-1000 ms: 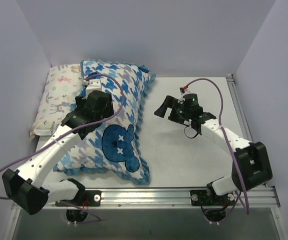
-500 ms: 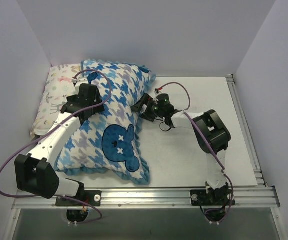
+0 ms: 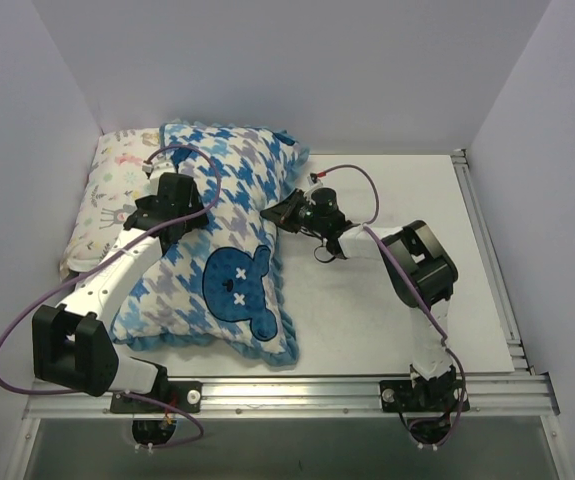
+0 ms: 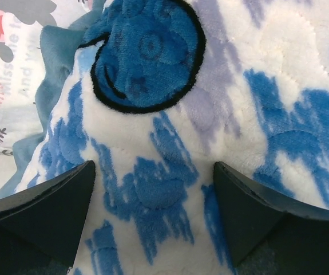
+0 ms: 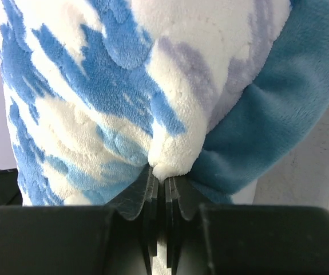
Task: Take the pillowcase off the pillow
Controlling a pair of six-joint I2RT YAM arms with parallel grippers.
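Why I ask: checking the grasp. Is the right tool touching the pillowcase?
Touching. The right wrist view shows the right tool shut on a small fold of the pillowcase, with fabric pinched between its fingertips.

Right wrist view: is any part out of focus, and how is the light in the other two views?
Right wrist view: the near black fingers are soft, the pillowcase plush sharp. Left wrist view: dark fingers slightly blurred, fabric crisp. Top external view: even light, faint shadows, no glare.
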